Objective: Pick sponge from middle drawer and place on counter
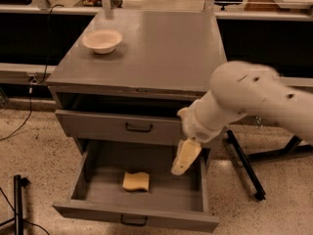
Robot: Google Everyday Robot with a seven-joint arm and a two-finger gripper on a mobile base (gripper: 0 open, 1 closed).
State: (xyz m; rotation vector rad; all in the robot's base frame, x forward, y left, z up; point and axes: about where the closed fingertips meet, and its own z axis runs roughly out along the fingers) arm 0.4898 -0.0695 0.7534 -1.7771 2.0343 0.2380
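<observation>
The pale-yellow sponge (136,181) lies flat on the floor of the middle drawer (139,215), which is pulled fully out below the cabinet. My gripper (182,162) hangs over the right part of that open drawer, above and to the right of the sponge, not touching it. My white arm (254,102) comes in from the right and crosses in front of the cabinet's right front corner. The counter (156,48) is the grey top of the cabinet above.
A cream round bowl (102,40) stands on the counter's back left. The upper handled drawer (122,127) is slightly out. A black stand leg (244,165) lies on the floor to the right, a dark pole (18,199) at the lower left.
</observation>
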